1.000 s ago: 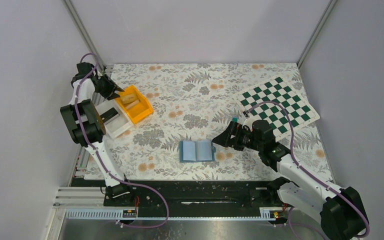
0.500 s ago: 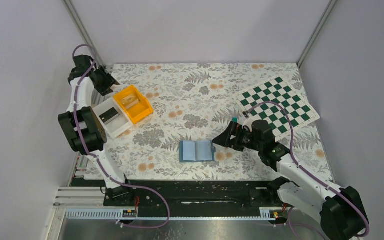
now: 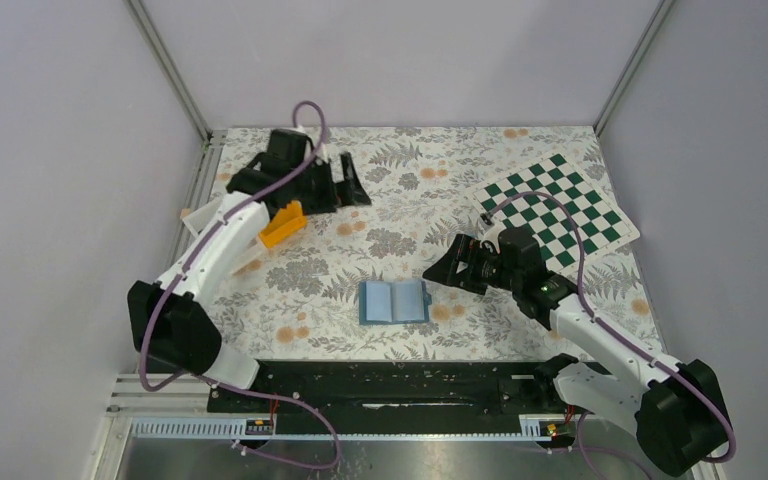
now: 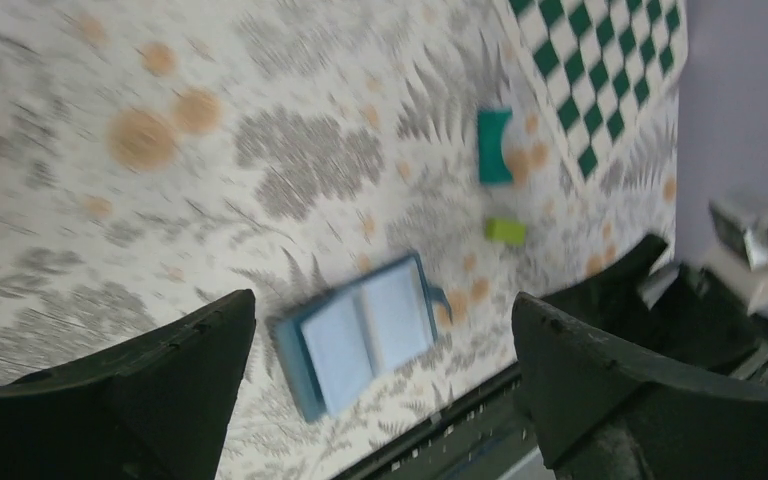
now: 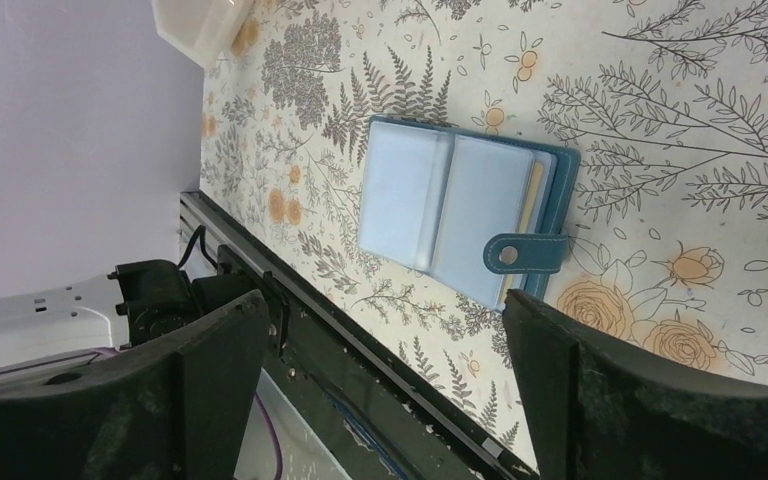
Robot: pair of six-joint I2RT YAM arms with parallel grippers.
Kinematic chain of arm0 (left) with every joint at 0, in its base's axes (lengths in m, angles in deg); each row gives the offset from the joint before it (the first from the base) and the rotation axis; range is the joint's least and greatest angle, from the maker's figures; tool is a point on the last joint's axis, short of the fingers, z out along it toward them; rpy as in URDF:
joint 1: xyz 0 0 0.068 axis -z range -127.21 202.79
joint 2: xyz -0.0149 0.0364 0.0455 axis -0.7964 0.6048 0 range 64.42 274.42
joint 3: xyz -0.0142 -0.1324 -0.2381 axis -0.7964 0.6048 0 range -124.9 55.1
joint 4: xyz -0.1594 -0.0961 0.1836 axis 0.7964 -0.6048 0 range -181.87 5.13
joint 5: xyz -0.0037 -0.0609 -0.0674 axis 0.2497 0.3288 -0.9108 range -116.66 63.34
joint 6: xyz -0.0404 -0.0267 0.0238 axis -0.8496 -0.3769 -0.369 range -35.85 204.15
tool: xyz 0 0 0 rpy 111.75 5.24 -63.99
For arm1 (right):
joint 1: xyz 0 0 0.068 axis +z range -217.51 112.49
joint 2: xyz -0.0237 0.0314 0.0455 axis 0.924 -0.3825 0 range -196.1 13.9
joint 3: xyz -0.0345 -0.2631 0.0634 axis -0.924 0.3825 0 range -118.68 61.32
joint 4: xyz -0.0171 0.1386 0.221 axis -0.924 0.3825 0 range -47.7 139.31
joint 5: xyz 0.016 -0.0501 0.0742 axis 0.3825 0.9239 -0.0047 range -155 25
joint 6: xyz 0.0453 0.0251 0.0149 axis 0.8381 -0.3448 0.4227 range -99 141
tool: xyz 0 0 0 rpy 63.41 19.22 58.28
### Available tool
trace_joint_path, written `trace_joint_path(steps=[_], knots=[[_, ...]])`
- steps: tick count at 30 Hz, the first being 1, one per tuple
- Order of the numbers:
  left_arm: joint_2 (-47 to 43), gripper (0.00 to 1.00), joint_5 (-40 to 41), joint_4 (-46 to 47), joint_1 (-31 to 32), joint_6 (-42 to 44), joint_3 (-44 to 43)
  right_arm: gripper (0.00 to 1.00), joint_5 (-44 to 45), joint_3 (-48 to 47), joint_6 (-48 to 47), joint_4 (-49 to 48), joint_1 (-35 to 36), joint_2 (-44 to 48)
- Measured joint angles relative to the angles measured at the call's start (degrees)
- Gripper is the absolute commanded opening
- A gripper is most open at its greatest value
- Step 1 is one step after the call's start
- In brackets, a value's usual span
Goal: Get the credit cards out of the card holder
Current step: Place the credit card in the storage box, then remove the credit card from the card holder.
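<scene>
The left fingers [image 4: 140, 400] are spread wide with nothing between them, released, hanging over the far part of the floral tabletop [image 3: 410, 180] just beside the orange bin [image 3: 282, 224]. The white bin [image 5: 195, 20] sits on the far side of that bin from them. Seen between these fingers, well apart from their tips, the card holder [image 4: 360, 335] lies flat and open like a book on the tabletop. Past it from the left fingers lie a lime-green card [image 4: 506, 231] and, further on, a teal card [image 4: 494, 146]. Both are loose on the tabletop, apart from each other, near the edge of the chessboard mat [image 3: 555, 212]. The right fingers [image 5: 640, 400] are also parted wide and grasp nothing. The open holder lies in the gap between them, ahead of their tips, with its strap and snap folded out toward the right-hand finger. From above, their tips are just beside the holder's far right corner; they do not touch it. The edge of a tan card [image 5: 535, 185] shows in the holder's pocket on the strap side.
</scene>
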Motion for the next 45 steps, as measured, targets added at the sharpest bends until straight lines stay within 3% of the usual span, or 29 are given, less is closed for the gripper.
trace_joint_path(steps=[5,9,10,14,18,23,29,37,45], knots=[[-2.93,0.97,-0.52,1.75,12.66,-1.03,9.44,0.76,-0.33,-0.44,0.57,0.07,0.02,-0.39],[-3.15,0.84,-0.13,4.61,20.24,-2.95,18.40,0.69,-1.22,0.13,2.56,-2.36,0.35,-3.17],[-3.45,0.79,-0.26,6.47,20.96,-3.72,21.14,0.68,-1.16,0.22,3.10,-2.71,0.68,-4.20],[-6.14,0.29,-0.33,13.00,20.74,-7.21,30.86,0.65,-0.20,0.42,4.57,-3.80,4.61,-7.58],[-9.18,0.10,-0.42,19.52,20.48,-8.74,37.40,0.62,2.47,0.11,5.42,-5.55,10.05,-11.69],[-10.19,0.00,-1.42,28.09,20.48,-10.40,43.98,0.61,4.87,-1.95,6.56,-8.85,11.78,-20.00],[-7.43,0.00,-1.38,34.71,20.50,-11.19,48.00,0.61,7.72,-3.98,6.58,-10.64,11.82,-27.15],[-3.43,0.02,0.20,37.64,20.48,-11.56,49.68,0.61,13.38,-4.98,4.66,-8.07,11.82,-27.82],[-1.77,0.03,-0.11,40.81,20.48,-12.04,49.99,0.61,13.00,-4.44,4.52,-11.02,11.82,-28.81]])
